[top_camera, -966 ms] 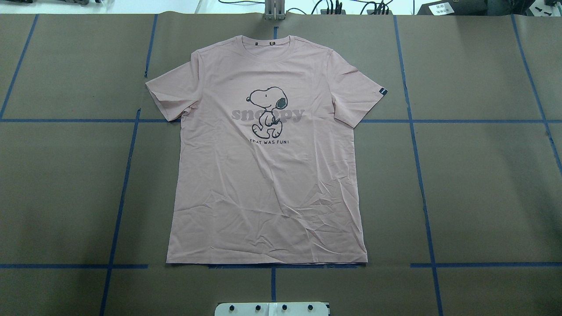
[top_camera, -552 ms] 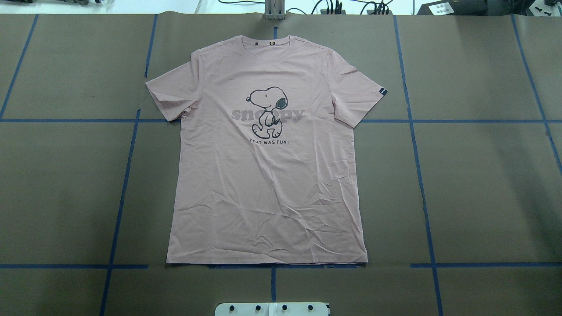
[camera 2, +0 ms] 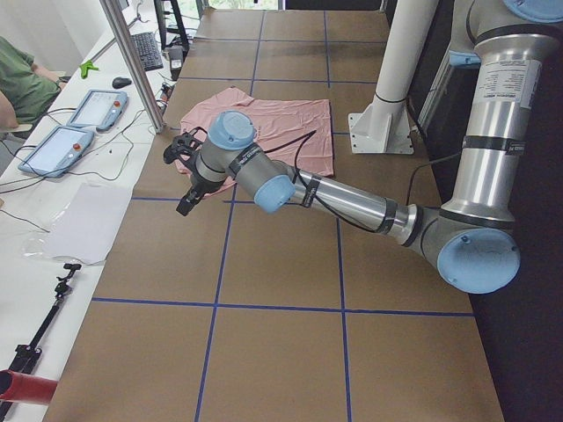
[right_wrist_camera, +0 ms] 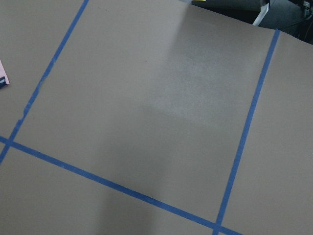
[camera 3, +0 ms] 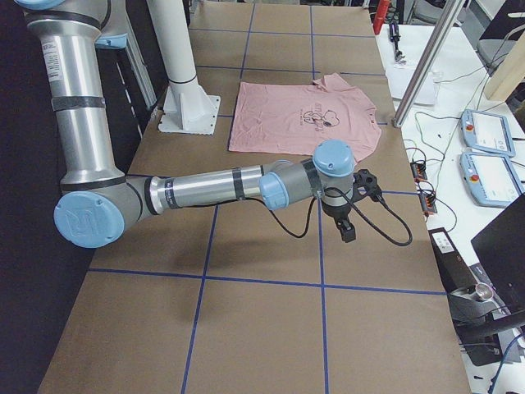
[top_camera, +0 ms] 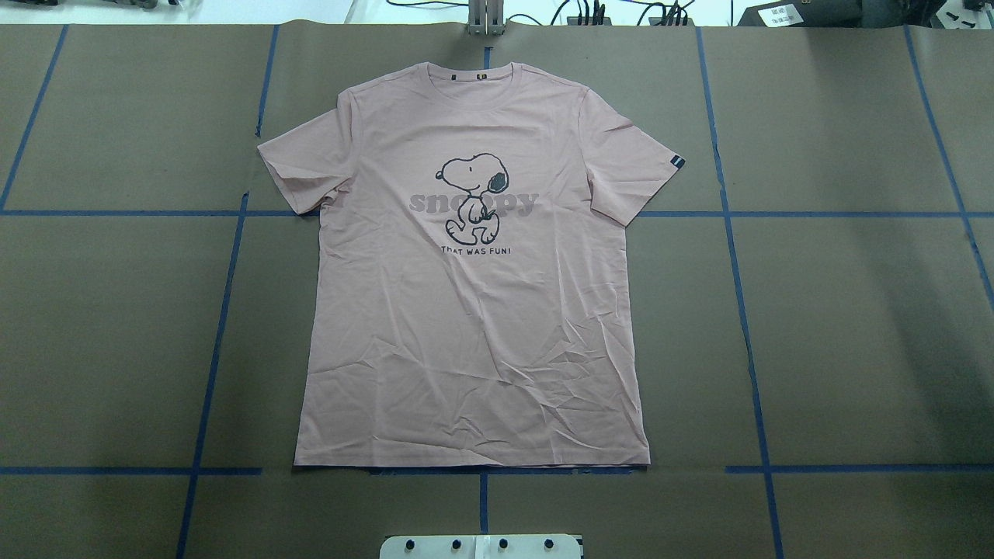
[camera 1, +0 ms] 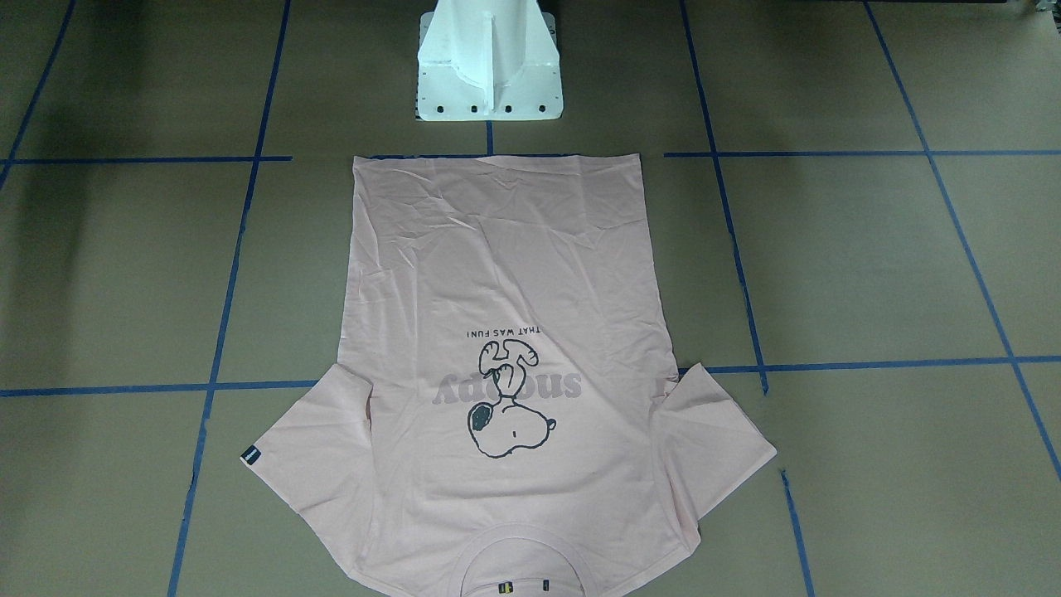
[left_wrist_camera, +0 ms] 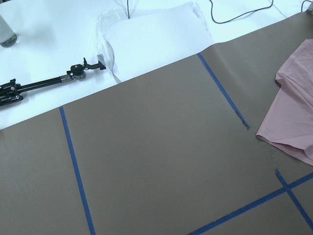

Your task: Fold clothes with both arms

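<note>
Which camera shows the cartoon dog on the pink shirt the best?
The overhead exterior view: the dog stands upright, whole and sharp. The front-facing view shows it upside down. From the right side it looks tiny; the left side and wrist cameras don't show it.

Creased cloth T-shirt (top_camera: 474, 334), matt paper tabletop (top_camera: 854, 326)

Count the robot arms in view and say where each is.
2. The left arm stretches over the table beside the T-shirt; the right arm mirrors it on the other side.

arms (camera 2: 352, 200): silver-grey tubes | joint caps (camera 2: 475, 264): light blue | end effectors (camera 2: 185, 207): black
</note>
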Tool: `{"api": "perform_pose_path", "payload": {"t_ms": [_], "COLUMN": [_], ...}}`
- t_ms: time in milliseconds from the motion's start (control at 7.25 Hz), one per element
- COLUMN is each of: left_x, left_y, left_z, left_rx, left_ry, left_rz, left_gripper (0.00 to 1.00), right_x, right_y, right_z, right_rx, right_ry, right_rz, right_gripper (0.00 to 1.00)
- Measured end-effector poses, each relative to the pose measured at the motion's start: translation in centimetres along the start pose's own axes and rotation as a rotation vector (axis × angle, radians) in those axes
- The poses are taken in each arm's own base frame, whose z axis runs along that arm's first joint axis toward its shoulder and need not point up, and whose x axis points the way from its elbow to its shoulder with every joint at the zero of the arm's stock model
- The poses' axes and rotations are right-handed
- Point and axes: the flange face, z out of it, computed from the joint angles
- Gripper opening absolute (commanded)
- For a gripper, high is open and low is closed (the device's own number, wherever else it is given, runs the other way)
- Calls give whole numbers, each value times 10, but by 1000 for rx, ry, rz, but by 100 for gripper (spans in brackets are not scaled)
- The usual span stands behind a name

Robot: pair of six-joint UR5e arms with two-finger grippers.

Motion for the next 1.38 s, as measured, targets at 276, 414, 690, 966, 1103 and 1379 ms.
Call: {"api": "perform_pose_path", "payload": {"t_ms": [276, 414, 690, 966, 1103, 1379], "left_x": [16, 29, 38, 40, 41, 44], "left_y": [5, 8, 11, 11, 11, 10], "left_z": [14, 27, 38, 39, 41, 44], "left_rx": [15, 1, -11, -12, -14, -17], "left_ry": [31, 54, 70, 72, 73, 77], "left_rz": [56, 75, 90, 95, 97, 102], "left_gripper": [100, 100, 100, 100, 100, 100], "right_x": [-77, -120, -198, -253, -268, -291], "right_y": [-53, -70, -105, -130, -131, -123], "right_z": [26, 52, 116, 182, 207, 233], "right_rx": [22, 46, 100, 145, 161, 182], "right_ry": [-22, -11, 11, 40, 43, 23], "right_rz": [99, 138, 235, 304, 319, 372], "right_gripper": [98, 89, 74, 69, 65, 61]}}
